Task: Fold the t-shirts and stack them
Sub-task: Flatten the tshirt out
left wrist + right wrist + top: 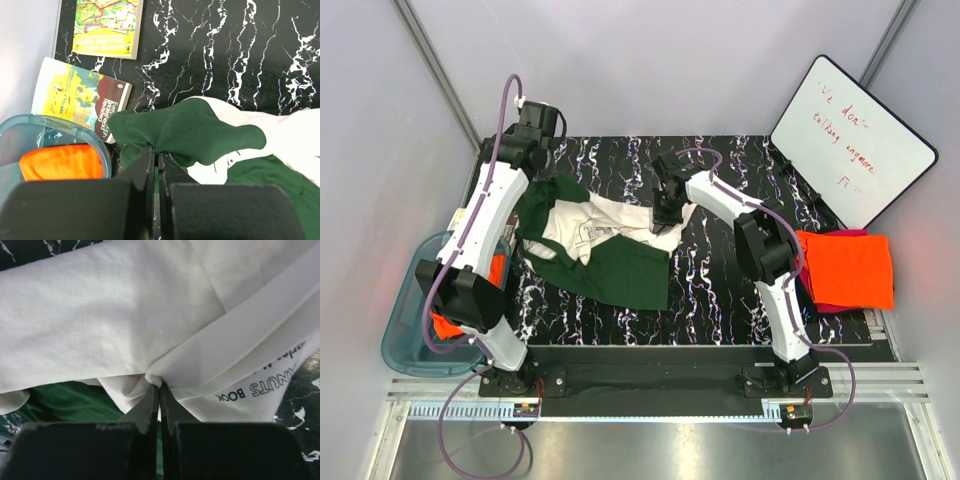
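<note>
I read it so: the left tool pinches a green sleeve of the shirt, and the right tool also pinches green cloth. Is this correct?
Not quite. The left tool does pinch a green sleeve of the shirt, but the right tool pinches cream cloth, not green. The right wrist view shows it.

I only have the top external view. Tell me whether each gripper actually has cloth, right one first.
Observer: The right gripper is shut, pinching a fold of cream cloth on the cream and green t-shirt.
Operator: Now the left.
Observer: The left gripper is shut too, and the shirt's green sleeve looks caught at its tips.
Operator: Report anything near it that the arm hides from me.
Observer: A yellow-covered book lies on the table beside the blue bin, and a second book lies beyond it.
</note>
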You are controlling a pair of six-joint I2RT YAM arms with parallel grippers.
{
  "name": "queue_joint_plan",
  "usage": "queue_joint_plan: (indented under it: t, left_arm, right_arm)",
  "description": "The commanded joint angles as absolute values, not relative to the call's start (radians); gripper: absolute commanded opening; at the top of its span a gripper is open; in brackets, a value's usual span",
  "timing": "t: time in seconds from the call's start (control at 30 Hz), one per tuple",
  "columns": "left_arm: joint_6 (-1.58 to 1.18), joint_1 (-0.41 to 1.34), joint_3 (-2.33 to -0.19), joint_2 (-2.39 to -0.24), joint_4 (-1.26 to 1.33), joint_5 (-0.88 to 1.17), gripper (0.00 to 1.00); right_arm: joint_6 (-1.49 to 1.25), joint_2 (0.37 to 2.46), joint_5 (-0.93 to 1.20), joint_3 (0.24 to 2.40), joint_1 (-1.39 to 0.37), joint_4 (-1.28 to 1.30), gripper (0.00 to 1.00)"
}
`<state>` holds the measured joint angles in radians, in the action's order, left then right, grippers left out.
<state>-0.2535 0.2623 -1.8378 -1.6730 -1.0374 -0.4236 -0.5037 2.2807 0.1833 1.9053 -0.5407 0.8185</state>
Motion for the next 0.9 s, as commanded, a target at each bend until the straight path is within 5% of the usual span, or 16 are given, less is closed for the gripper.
queue_joint_plan:
  t: [0.0, 0.33, 0.6, 0.77, 0.83, 0.87]
  left_arm:
    - [-0.233, 0.241, -1.85, -1.664, -0.991, -0.445, 0.0]
    - [-0.242, 0.221, -1.83, -1.678, -0.991, -0.445, 0.0]
    - [-0.245, 0.221, -1.825, -1.684, -0.992, -0.419, 0.0]
    - [-0.245, 0.221, -1.824, -1.68, -0.997, -0.407, 0.0]
    - [-0.247, 0.221, -1.818, -1.677, -0.999, -0.4, 0.0]
    - [-0.247, 0.221, -1.815, -1.674, -0.999, -0.397, 0.0]
  right_arm:
    - [-0.462, 2.146, 0.06, 1.895, -0.538, 0.874, 0.0]
    - [-0.417, 1.901, -0.167, 1.597, -0.428, 1.038, 0.0]
    - [-0.486, 1.994, -0.396, 1.565, -0.38, 1.261, 0.02]
    - [-0.482, 1.988, -0.424, 1.676, -0.382, 1.269, 0.19]
    - [-0.459, 1.967, -0.401, 1.751, -0.38, 1.241, 0.52]
    - [-0.443, 1.96, -0.382, 1.776, -0.38, 1.229, 0.58]
